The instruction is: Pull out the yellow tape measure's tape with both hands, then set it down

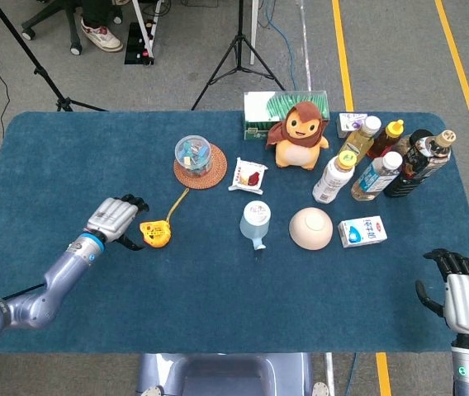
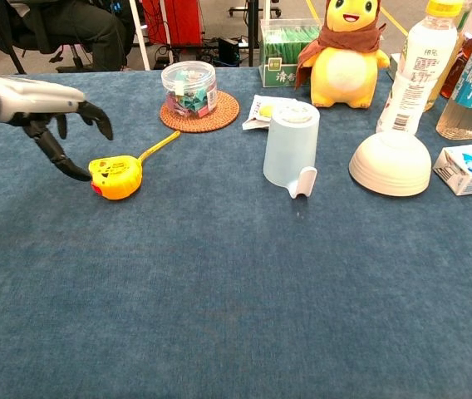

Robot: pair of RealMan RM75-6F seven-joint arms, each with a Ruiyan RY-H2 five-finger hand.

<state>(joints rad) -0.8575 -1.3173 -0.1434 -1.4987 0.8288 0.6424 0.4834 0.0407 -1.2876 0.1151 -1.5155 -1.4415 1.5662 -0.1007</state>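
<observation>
Labels on bottles (image 2: 410,75), carton (image 2: 469,166): illegible.

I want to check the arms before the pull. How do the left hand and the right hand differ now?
The left hand is right beside the yellow tape measure; the right hand waits at the table's near right corner, far from it. The left hand shows in both views, the right hand only in the head view. Both hold nothing, fingers apart.
</observation>
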